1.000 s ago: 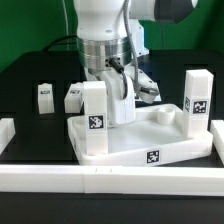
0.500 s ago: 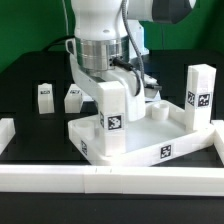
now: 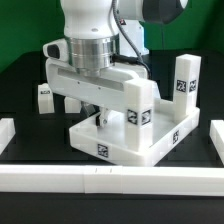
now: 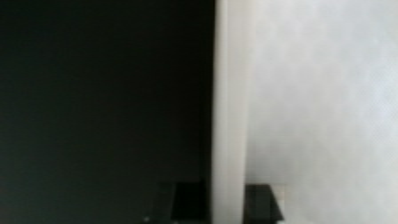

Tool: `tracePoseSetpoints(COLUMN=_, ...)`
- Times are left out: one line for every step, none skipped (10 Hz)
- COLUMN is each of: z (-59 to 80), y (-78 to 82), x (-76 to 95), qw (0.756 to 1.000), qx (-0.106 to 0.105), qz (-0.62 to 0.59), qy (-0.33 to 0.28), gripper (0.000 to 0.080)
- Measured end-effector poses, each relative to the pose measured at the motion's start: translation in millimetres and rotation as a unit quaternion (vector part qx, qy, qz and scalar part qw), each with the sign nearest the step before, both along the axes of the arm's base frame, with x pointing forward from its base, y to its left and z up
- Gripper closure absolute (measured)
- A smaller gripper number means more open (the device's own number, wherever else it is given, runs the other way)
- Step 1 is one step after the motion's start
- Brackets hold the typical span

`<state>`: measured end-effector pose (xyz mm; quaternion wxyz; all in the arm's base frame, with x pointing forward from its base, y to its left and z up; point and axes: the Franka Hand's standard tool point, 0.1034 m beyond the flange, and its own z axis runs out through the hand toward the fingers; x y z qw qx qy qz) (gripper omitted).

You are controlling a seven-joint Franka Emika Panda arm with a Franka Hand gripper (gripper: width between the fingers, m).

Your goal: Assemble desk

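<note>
The gripper (image 3: 100,116) is seen clamped shut on the raised rim of the large white plastic tray-like desk panel (image 3: 150,143), directly beneath it. The panel is set near the black bench's (image 3: 22,105) front edge, its long axis skewed to that edge.

A white tray-like desk panel (image 3: 125,148) with a raised rim is seen lying flat on the tabletop, turned at an angle, with square black-and-white tags (image 3: 100,150) on its outer wall. One tagged white block leg (image 3: 140,100) is stood upright at its near corner, and a second leg (image 3: 184,80) at the corner toward the exterior view's right. A third leg (image 3: 45,97) is set apart behind, toward the exterior view's left. In the wrist view, a thin white wall is clamped between the fingers (image 4: 183,200).
</note>
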<state>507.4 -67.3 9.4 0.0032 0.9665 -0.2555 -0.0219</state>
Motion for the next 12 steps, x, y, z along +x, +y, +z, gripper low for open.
tracePoseSetpoints(z=0.0, y=-0.4, x=-0.1, qw=1.000, qx=0.001, qz=0.029, qy=0.000, gripper=0.0730)
tracePoseSetpoints(z=-0.1, y=-0.7, x=-0.2, qw=0.999, qx=0.002, qz=0.055, qy=0.000, gripper=0.0731)
tracePoseSetpoints(z=-0.1, y=-0.5, x=-0.2, qw=0.996, qx=0.003, qz=0.092, qy=0.000, gripper=0.0732)
tracePoseSetpoints(z=0.0, y=6.0, x=2.2, qw=0.992, qx=0.000, qz=0.129, qy=0.002, gripper=0.0732)
tracePoseSetpoints(z=0.5, y=15.4, x=6.8, qw=0.988, qx=0.001, qz=0.157, qy=0.000, gripper=0.0732)
tracePoseSetpoints(z=0.2, y=21.8, x=9.7, qw=0.985, qx=0.001, qz=0.174, qy=0.000, gripper=0.0733)
tracePoseSetpoints(z=-0.2, y=24.8, x=12.8, qw=0.977, qx=-0.001, qz=0.214, qy=-0.003, gripper=0.0733)
tracePoseSetpoints(z=-0.4, y=24.3, x=14.5, qw=0.970, qx=-0.006, qz=0.241, qy=-0.011, gripper=0.0733)
tracePoseSetpoints(z=-0.2, y=22.8, x=14.5, qw=0.966, qx=-0.006, qz=0.258, qy=-0.010, gripper=0.0733)
tracePoseSetpoints(z=-0.2, y=21.2, x=14.6, qw=0.954, qx=-0.007, qz=0.299, qy=-0.008, gripper=0.0733)
tracePoseSetpoints(z=-0.1, y=19.8, x=14.5, qw=0.943, qx=-0.008, qz=0.333, qy=-0.006, gripper=0.0733)
tracePoseSetpoints(z=-0.1, y=20.3, x=15.1, qw=0.935, qx=-0.009, qz=0.355, qy=-0.005, gripper=0.0733)
